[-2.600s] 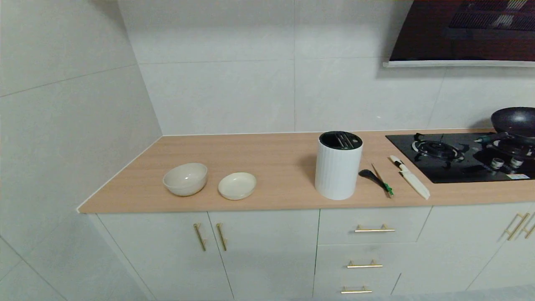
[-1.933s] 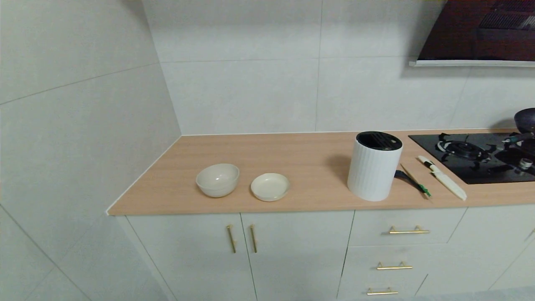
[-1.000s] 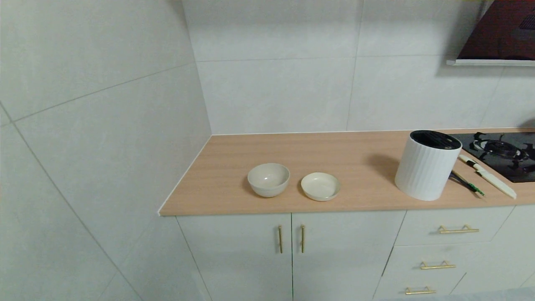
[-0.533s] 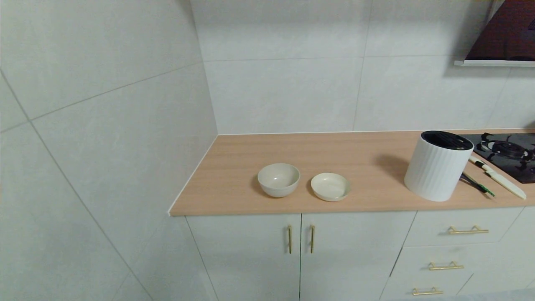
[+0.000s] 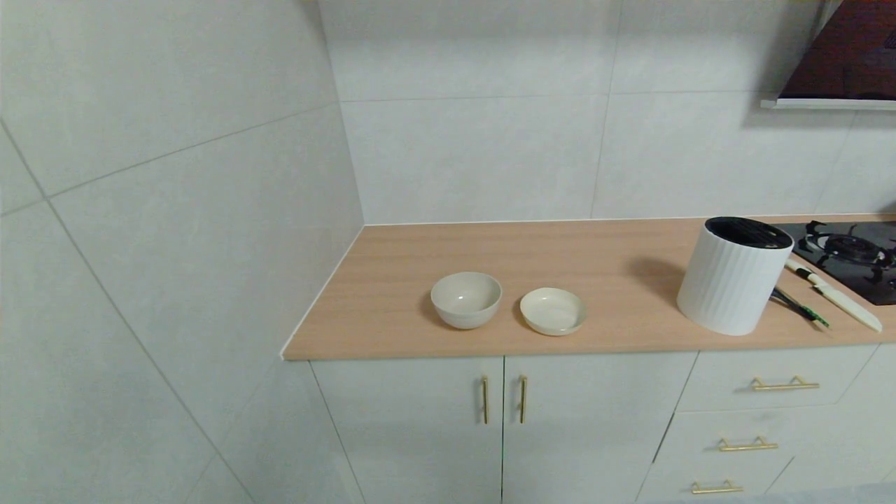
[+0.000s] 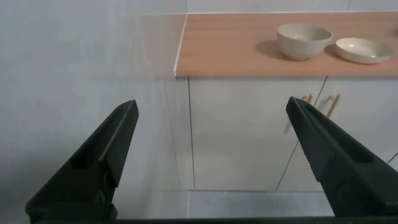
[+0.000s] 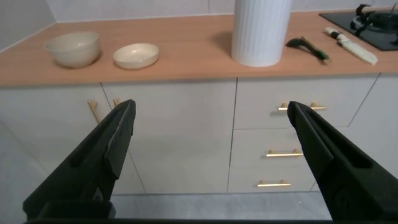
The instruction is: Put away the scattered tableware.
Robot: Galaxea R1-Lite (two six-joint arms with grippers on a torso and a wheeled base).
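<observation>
Two pcs, bowl (image 5: 466, 299) and dish (image 5: 553, 310), sit side by side near counter's (image 5: 560, 252) front edge; head cam has panned left, things unmoved, so nothing stowed yet. L wrist view: left gripper (image 6: 211, 107) wide open, empty. R wrist view: right gripper (image 7: 211, 107) wide open, empty.

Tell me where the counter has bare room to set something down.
Bare: the wide stretch between the shallow dish and the white holder, and the strip behind the bowl. Crowded: beside the holder, around the utensils and knife.

Spread pincer (image 7: 211, 111); bowl (image 7: 72, 48), dish (image 7: 136, 55), white holder (image 7: 260, 31)
</observation>
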